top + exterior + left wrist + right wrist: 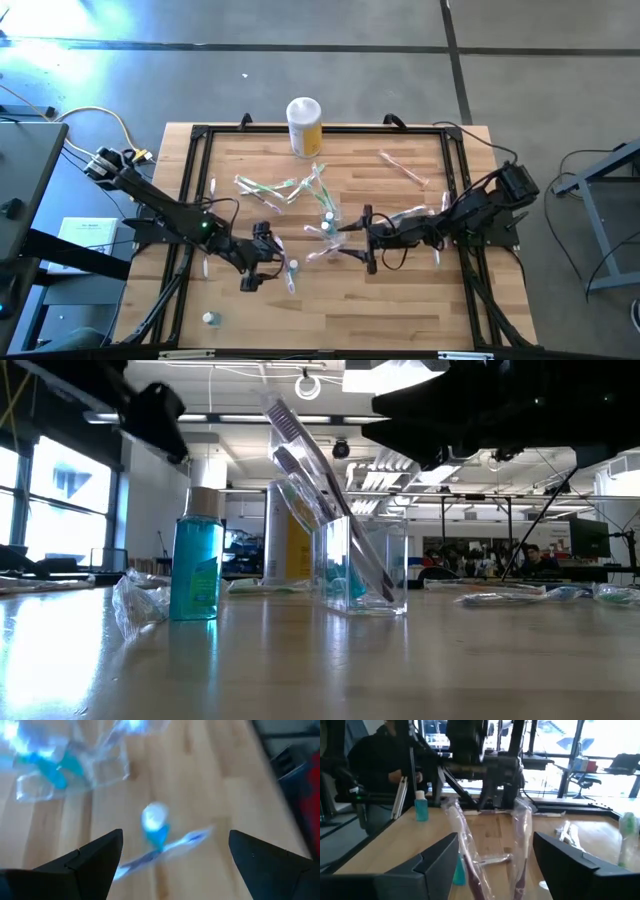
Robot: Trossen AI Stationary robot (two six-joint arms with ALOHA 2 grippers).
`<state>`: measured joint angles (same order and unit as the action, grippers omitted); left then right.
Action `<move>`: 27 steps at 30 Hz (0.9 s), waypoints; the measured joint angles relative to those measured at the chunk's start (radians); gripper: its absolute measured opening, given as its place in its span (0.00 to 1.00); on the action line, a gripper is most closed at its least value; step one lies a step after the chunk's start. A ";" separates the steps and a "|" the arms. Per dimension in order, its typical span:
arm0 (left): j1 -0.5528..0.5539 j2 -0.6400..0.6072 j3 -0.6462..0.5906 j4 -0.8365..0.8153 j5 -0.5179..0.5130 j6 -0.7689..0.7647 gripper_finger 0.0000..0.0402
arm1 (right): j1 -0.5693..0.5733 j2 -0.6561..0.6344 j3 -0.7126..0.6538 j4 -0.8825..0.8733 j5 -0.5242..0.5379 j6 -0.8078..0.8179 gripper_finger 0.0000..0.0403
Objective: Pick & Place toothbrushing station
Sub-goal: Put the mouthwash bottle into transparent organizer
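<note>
Our right hand (358, 238) sits just beside the clear cup (330, 226) at mid-worktop, fingers apart and holding nothing, with two wrapped toothbrushes (465, 850) standing tilted in the cup directly ahead of it. Our left hand (268, 262) hovers nearer the front edge, fingers wide apart over a small blue bottle (155, 822) and a loose toothbrush (165, 847) lying slantwise across its gap. More brushes (270, 188) lie scattered behind the cup, near the yellow canister (304, 125).

Robotics lab, open-plan hall, ceiling ducts (400, 475), big windows (60, 500), concrete floor (330, 70)
</note>
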<state>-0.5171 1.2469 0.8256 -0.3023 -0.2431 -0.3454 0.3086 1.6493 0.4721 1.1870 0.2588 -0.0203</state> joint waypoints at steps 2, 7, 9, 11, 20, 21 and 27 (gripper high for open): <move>0.000 0.000 0.049 -0.015 0.006 0.000 0.89 | 0.006 0.000 0.000 0.002 0.001 -0.009 0.61; 0.008 0.012 0.086 0.031 0.007 -0.096 0.89 | 0.013 0.000 0.000 0.000 0.003 -0.010 0.60; 0.020 0.029 0.085 0.052 0.007 -0.104 0.89 | 0.018 0.000 0.000 -0.001 0.003 -0.010 0.60; 0.034 0.042 0.085 0.070 0.006 -0.116 0.89 | 0.020 0.000 0.000 -0.003 0.003 -0.010 0.60; 0.039 0.084 0.084 0.064 0.006 -0.286 0.89 | 0.019 0.000 0.000 -0.005 0.003 -0.010 0.60; 0.039 0.087 0.084 0.063 0.006 -0.284 0.89 | 0.019 0.000 0.000 -0.005 0.003 -0.010 0.60; 0.026 0.146 0.083 -0.017 0.013 -0.290 0.89 | 0.019 0.000 0.000 -0.010 0.003 -0.011 0.60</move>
<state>-0.4911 1.3926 0.9091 -0.3192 -0.2303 -0.6356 0.3275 1.6496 0.4721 1.1772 0.2619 -0.0310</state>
